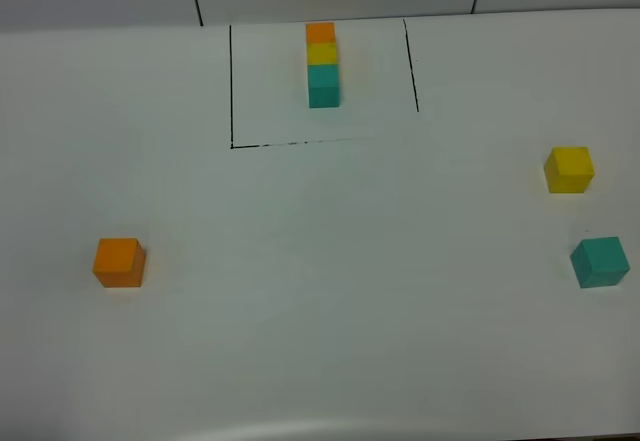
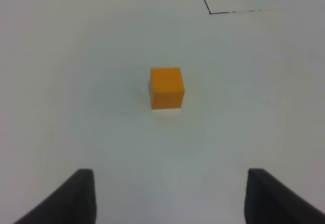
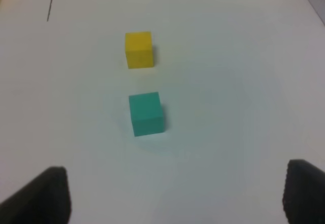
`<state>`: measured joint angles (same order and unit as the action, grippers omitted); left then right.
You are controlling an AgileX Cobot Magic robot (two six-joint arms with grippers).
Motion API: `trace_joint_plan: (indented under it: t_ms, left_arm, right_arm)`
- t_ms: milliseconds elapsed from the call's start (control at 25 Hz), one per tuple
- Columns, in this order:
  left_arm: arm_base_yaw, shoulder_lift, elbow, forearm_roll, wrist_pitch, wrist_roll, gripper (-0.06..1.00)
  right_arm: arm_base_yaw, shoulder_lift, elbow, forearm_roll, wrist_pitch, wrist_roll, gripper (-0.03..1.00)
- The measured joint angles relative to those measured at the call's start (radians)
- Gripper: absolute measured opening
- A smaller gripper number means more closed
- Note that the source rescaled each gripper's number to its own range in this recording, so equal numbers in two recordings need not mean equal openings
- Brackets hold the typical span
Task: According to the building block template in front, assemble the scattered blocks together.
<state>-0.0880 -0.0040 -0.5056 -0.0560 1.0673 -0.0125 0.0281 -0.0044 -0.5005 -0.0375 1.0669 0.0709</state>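
Exterior high view tells me nothing is joined yet. On the white table [image 1: 320,361], a black drawn outline [image 1: 232,81] frames the orange-yellow-teal template row [image 1: 322,64]. All three matte loose blocks lie well apart from that row: the orange cube [image 1: 119,262] off to its left, the yellow cube [image 1: 569,170] and teal cube [image 1: 600,262] off to its right. My left gripper [image 2: 170,173] and right gripper [image 3: 177,167] both stand with fingers apart, holding nothing. Nothing looks to be in my way.

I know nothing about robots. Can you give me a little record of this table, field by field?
template: orange, yellow, teal row inside the black outline, far side
orange cube: alone on the left
yellow cube: on the right
teal cube: on the right, nearer than yellow, not touching it
left gripper: open, empty, facing the orange cube
right gripper: open, empty, short of the teal cube
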Motion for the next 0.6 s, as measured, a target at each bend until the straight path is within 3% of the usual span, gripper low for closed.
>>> trace_joint_plan:
  t_ms: [600]
  left_arm:
    - [0.000,0.000,0.000,0.000,0.000,0.000,0.34]
  right_arm:
    - [0.000,0.000,0.000,0.000,0.000,0.000,0.70]
